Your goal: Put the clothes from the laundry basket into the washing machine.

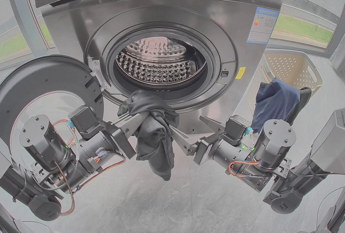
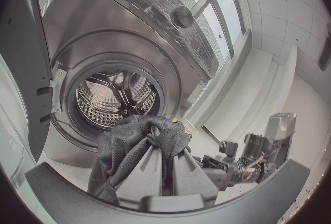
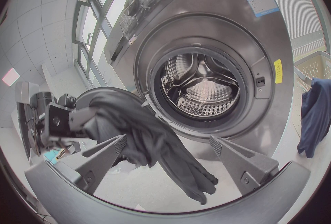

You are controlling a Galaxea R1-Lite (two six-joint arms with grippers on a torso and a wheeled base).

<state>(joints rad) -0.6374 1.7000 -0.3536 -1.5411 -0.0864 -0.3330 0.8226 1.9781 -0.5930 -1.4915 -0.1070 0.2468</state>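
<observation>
The washing machine (image 1: 158, 11) stands in front of me, and its round door (image 1: 46, 83) is swung open on my left side, so the steel drum (image 1: 158, 65) is in plain sight. At the right of the machine, the beige laundry basket (image 1: 298, 68) stands on the floor, with a dark blue garment (image 1: 275, 101) hanging over its near rim. A dark grey garment (image 1: 156, 133) is in the air just in front of the lower edge of the drum opening, not inside it, and its loose end hangs down toward the floor. My left claw (image 1: 138, 119) is closed tight on the upper bunch of this grey garment. My right claw (image 1: 185, 122) is wide open and holds nothing. It is just beside the hanging cloth, and I cannot tell if one finger touches it.
</observation>
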